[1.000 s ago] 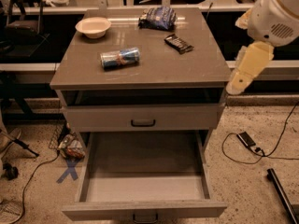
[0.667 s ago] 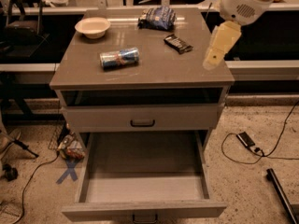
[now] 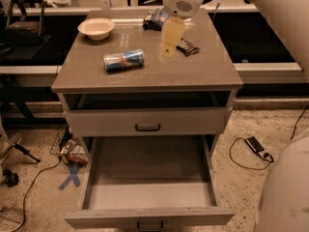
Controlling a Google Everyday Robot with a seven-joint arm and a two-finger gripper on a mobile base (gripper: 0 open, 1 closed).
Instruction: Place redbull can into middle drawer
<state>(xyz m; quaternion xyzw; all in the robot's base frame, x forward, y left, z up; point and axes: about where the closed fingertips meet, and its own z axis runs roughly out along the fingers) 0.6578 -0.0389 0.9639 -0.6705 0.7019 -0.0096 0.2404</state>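
**Camera view.** The gripper (image 3: pixel 168 50) is now seen above the rear middle of the cabinet top (image 3: pixel 207 74). A second ago it is shown off the cabinet's right edge, and shortly after that over the right front part of the top. A steady leftward sweep toward the redbull can (image 3: pixel 124 60) is thus indicated. The gripper is placed to the right of the can and somewhat behind it, apart from it, with a dark snack bar (image 3: pixel 188 47) just beside it on the far side. Whether the gripper is open or closed cannot be told, and nothing is seen held in it.

The can is left where it is in the earlier pictures, lying on its side on the left half of the cabinet top, in front of a pale bowl (image 3: pixel 96 28). The middle drawer (image 3: pixel 149 195) is likewise unchanged. It is pulled well out below the upper drawer front (image 3: pixel 147 121), and no contents are seen on its pale floor.

The approach is judged to be under way. The grasp is not yet made, and the receiving drawer is already prepared.

No writing can be read anywhere. The can is marked only by blue and silver panels with a reddish patch, and no brand lettering is legible. Nothing is legible on the blue chip bag (image 3: pixel 155 19) at the rear either. A blue tape cross (image 3: pixel 71 177) is seen on the floor to the left.
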